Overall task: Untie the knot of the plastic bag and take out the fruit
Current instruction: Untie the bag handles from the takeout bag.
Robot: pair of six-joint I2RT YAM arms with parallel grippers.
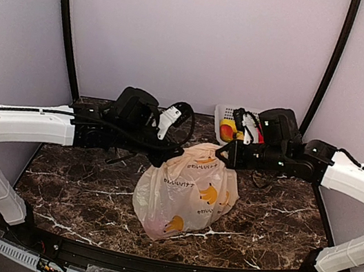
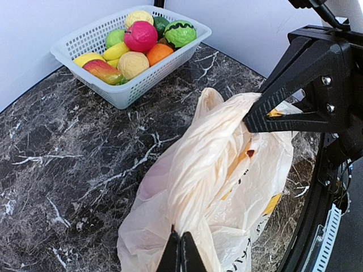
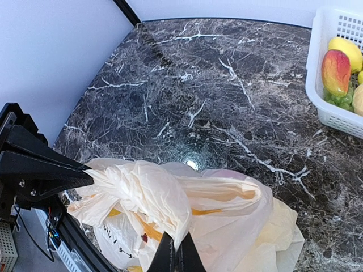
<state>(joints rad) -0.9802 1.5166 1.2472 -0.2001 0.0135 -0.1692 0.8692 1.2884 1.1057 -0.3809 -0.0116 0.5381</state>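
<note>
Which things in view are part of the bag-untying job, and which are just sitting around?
In the job:
plastic bag
left gripper, shut on the bag's top
right gripper, shut on the bag's top
(any fruit inside the bag is hidden)

Lying about:
white mesh basket
toy fruit in it
marble table

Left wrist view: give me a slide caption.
Left gripper and right gripper pinch the plastic bag, fruit basket behind.

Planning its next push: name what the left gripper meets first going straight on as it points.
The plastic bag: the left gripper is shut on its bunched plastic, so it would press straight into the bag. Beyond, the right gripper pinching the far side may lie near that line; depth unclear.
</note>
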